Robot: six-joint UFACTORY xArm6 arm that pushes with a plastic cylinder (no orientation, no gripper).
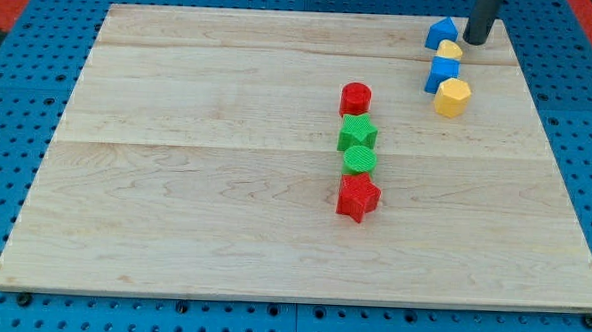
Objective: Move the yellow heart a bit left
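Note:
The yellow heart sits near the view's top right, between a blue block with a pointed top above it and a blue cube below it. A yellow hexagon lies just below the cube. My tip stands just right of the yellow heart and the upper blue block, close to them; I cannot tell whether it touches.
A column of blocks runs down the board's middle: red cylinder, green star, green cylinder, red star. The wooden board lies on a blue pegboard; its right edge is near the tip.

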